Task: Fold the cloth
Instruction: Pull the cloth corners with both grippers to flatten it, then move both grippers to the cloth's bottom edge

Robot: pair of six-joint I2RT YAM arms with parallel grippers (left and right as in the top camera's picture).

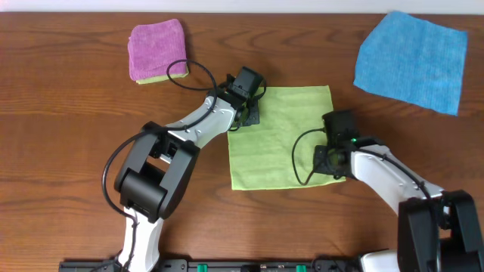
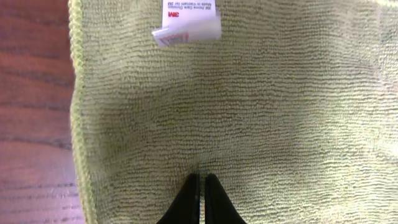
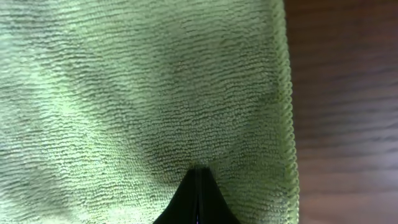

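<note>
Cloth (image 1: 280, 136) flat, squarish — left gripper (image 1: 247, 115) shut at its 10 o'clock corner, right gripper (image 1: 330, 162) shut at 4 o'clock, possibly pinching fabric — can't tell.

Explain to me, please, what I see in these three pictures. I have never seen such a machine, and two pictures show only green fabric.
The top picture looks down on a wooden table with two robot arms. Each arm ends in a two-finger hand and carries a small camera, which took the two close pictures. On the table lie a lime-green cloth spread flat, a blue cloth at the far right, and a folded pink-purple cloth at the far left. The left hand is at the green cloth's far left corner, near its white tag. The right hand is at the near right edge. Both hands are shut, tips on the fabric; whether they pinch it is unclear.
</note>
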